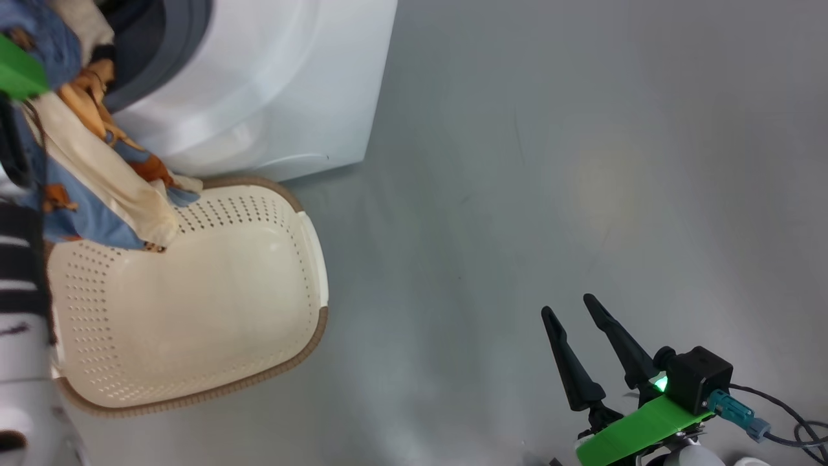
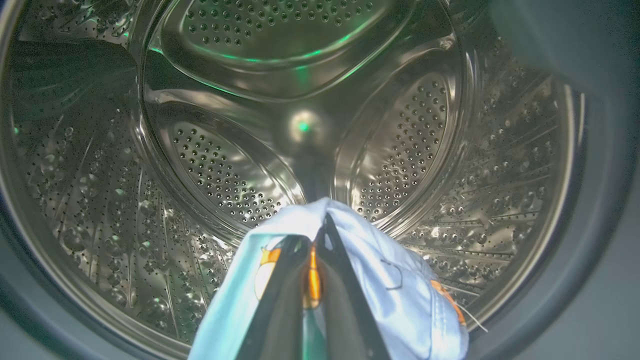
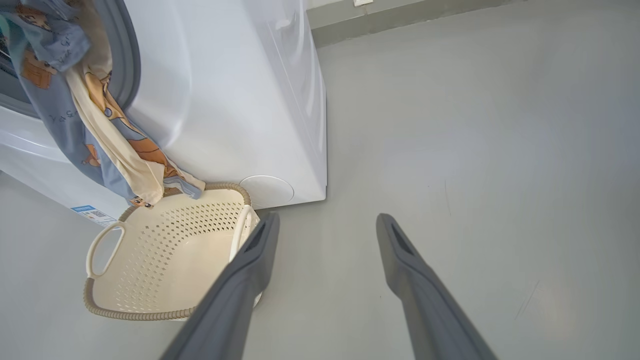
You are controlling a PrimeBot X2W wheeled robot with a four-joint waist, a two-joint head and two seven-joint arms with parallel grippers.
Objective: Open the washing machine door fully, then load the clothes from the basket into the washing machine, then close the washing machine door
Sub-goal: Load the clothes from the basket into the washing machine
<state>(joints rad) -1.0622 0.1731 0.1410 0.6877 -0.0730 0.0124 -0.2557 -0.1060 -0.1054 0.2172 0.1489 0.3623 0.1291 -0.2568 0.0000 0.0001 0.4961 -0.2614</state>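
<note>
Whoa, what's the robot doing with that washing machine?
It's loading laundry. The left gripper is shut on the clothes and holds them at the mouth of the washing machine, facing the steel drum. The rest of the fabric hangs out of the opening, down over the edge of the basket, which has nothing else inside. The right gripper is open and holds nothing, above the floor.

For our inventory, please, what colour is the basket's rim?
The rim is brown, woven-look, on the cream basket; clearest in head view.
</note>
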